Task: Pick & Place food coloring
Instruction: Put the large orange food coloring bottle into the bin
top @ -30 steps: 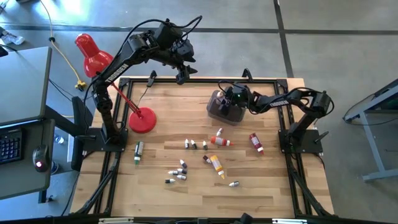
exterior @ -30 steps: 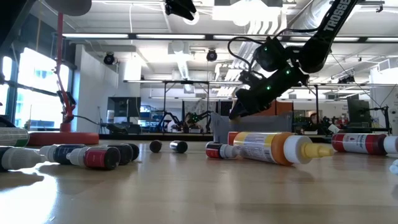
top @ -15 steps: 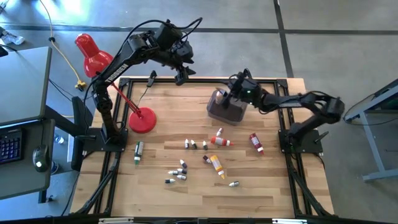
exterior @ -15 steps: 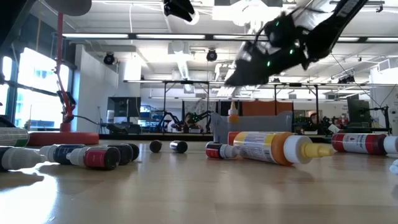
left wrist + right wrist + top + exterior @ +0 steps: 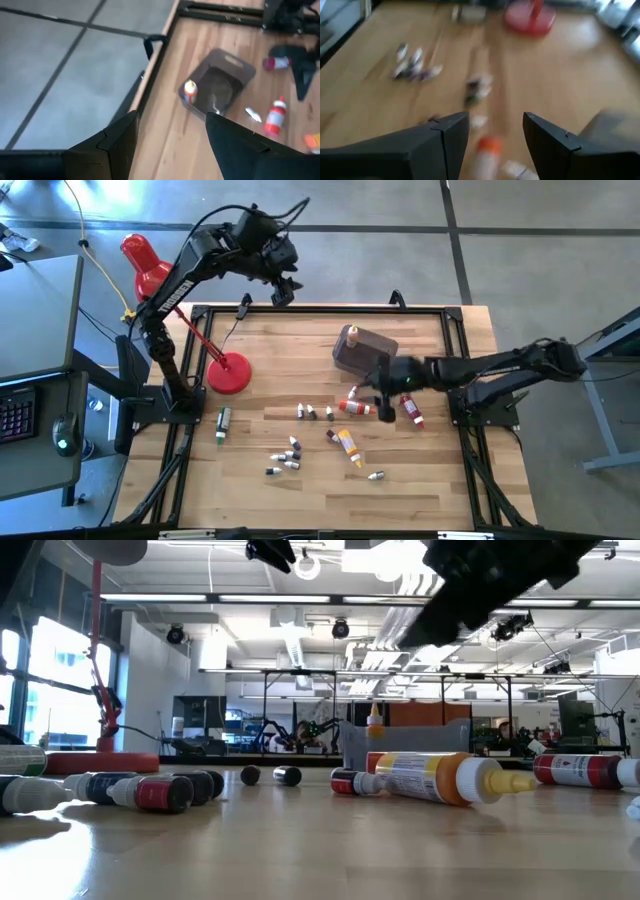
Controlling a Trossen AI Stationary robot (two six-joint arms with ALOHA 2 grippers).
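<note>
Several small food coloring bottles lie on their sides on the wooden table: a green one, a yellow one, an orange-capped one, a red one and tiny dark-and-white ones. One orange-capped bottle stands in the grey tub. My right gripper hangs open in the air over the orange-capped bottle near the tub's near side, holding nothing. My left gripper is open, high above the table's far edge, looking down on the tub.
A red desk lamp stands with its round base on the table's left part, its head beyond the far left corner. A black frame runs round the table's edges. The near part of the table is bare wood.
My right gripper has swung from over the tub toward the table's near edge and risen, tipping up from a steep downward point; it now hangs over the loose bottles. The orange-capped bottle in the tub, earlier hidden by it, now shows. My left gripper has drifted slightly toward the far left.
</note>
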